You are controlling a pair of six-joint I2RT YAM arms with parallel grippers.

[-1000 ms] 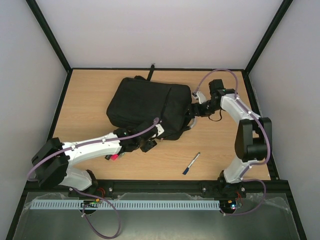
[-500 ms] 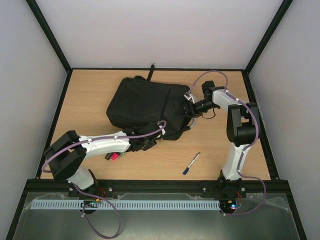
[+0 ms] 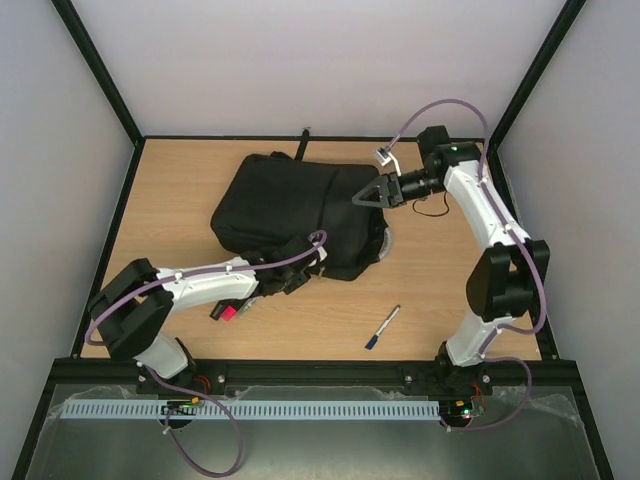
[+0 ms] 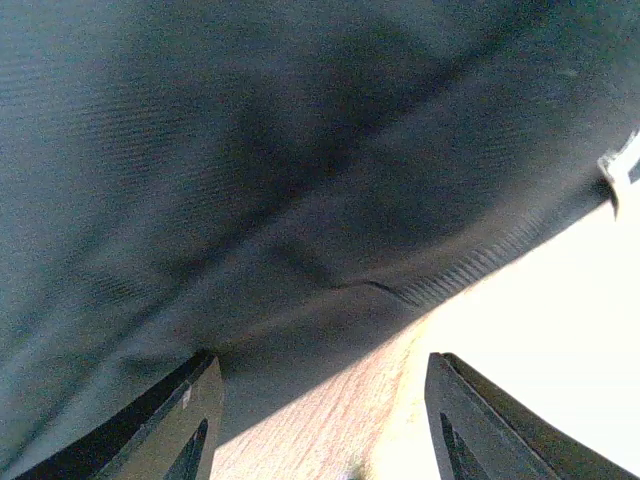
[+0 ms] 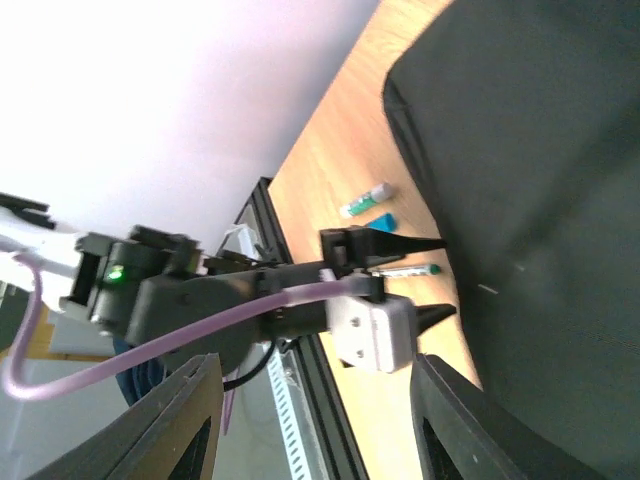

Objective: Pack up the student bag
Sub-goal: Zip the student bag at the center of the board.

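The student bag (image 3: 290,212) lies flat at the table's middle, black, with its grey curved handle (image 3: 385,240) at its right end. My left gripper (image 3: 298,272) is open and empty at the bag's near edge. In the left wrist view the black fabric (image 4: 280,160) fills the frame above my open gripper (image 4: 320,400), with bare wood between the jaws. My right gripper (image 3: 366,195) is open and empty, held in the air over the bag's right end. The right wrist view looks past it (image 5: 315,400) onto the bag (image 5: 540,200) and the left gripper (image 5: 435,280).
A pen with a blue cap (image 3: 383,327) lies on the table near the front, right of centre. A pink item (image 3: 226,313) shows beside the left arm. The right wrist view shows a glue stick (image 5: 365,202), a blue item (image 5: 377,220) and a green-capped pen (image 5: 405,270) by the left gripper.
My right arm has lifted from the bag's handle end, and its gripper has moved up and to the left over the bag. My left gripper has pressed closer to the bag's near edge.
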